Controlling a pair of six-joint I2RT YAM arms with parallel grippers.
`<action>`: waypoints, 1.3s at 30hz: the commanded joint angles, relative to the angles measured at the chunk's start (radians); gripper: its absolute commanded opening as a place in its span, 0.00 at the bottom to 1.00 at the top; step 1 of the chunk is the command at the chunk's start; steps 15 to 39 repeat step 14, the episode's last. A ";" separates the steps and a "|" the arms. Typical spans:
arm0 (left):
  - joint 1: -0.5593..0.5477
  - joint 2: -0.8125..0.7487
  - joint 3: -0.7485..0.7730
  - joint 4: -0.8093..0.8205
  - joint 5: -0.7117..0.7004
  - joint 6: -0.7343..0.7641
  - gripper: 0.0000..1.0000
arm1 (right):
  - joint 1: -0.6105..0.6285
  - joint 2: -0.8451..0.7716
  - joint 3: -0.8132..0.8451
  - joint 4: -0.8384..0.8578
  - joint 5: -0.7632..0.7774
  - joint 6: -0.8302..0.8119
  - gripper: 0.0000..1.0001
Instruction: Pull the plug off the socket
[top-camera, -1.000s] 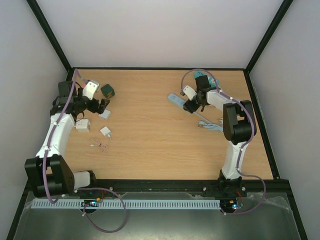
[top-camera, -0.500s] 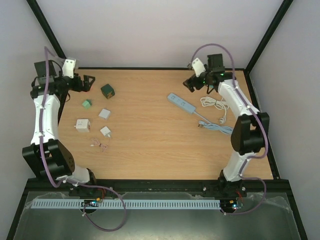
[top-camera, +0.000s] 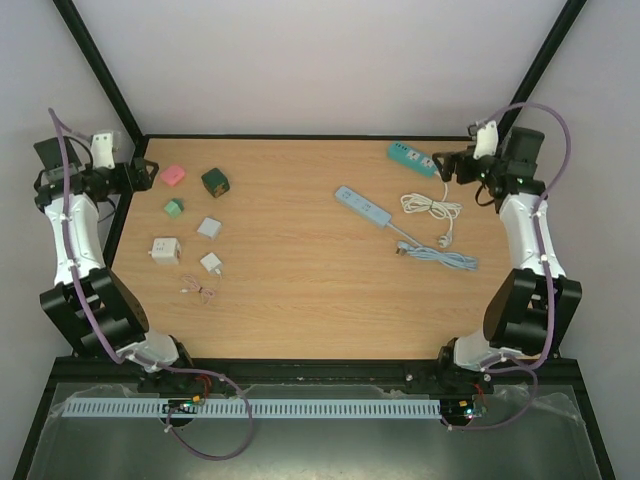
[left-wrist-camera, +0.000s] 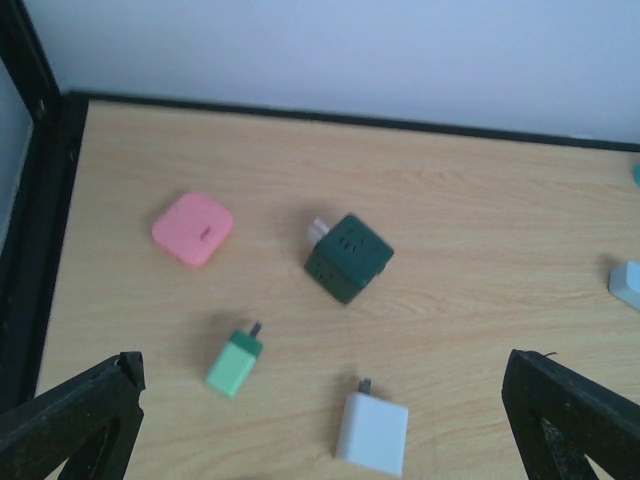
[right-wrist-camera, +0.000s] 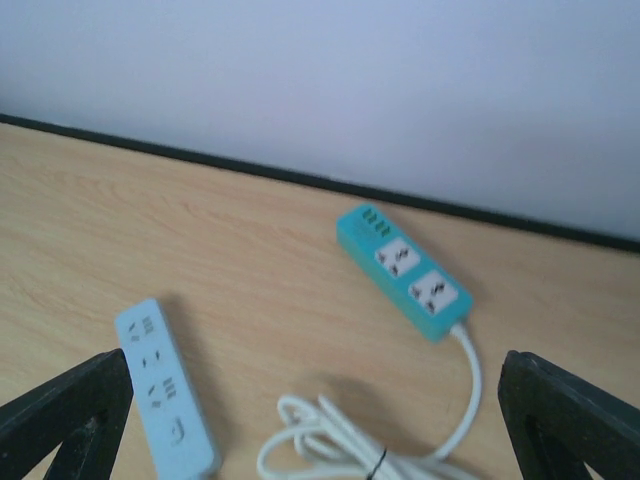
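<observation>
Overhead and wrist views of the two-arm rig above a wooden surface (top-camera: 300, 270).

**Task objects.** The dark green cube socket (top-camera: 215, 181) (left-wrist-camera: 348, 258) rests in the far left part of the surface. Its own metal prongs stick out of its far-left face, and no plug is seated there.

**Hands.** The left hand (top-camera: 138, 176) (left-wrist-camera: 320, 362) hangs at the far left edge of the surface with its fingers spread wide and nothing between them. It is well apart from the cube. The right hand (top-camera: 447, 168) (right-wrist-camera: 315, 365) hangs at the far right edge, likewise spread wide and empty, just beside the teal power strip (top-camera: 412, 157) (right-wrist-camera: 405, 272).

**Other objects, left side.** A pink square adapter (top-camera: 173, 176) (left-wrist-camera: 193, 228) lies left of the cube. A light green plug (top-camera: 174, 207) (left-wrist-camera: 236, 362) and a white adapter (top-camera: 208, 227) (left-wrist-camera: 372, 433) lie nearer the arm bases. Closer still are a white cube socket (top-camera: 165, 249), a small white charger (top-camera: 212, 264) and a thin short cable (top-camera: 200, 291).

**Other objects, right side.** A pale blue power strip (top-camera: 363, 206) (right-wrist-camera: 165, 400) lies diagonally. The teal strip's white cord (top-camera: 430, 208) (right-wrist-camera: 330, 450) is coiled near it.
</observation>
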 joint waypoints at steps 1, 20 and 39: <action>0.041 -0.011 -0.107 0.002 0.006 0.024 1.00 | -0.077 -0.080 -0.179 0.150 -0.096 0.092 0.98; 0.092 -0.085 -0.308 0.073 0.006 0.032 1.00 | -0.169 -0.141 -0.419 0.222 -0.195 0.101 0.98; 0.092 -0.085 -0.308 0.073 0.006 0.032 1.00 | -0.169 -0.141 -0.419 0.222 -0.195 0.101 0.98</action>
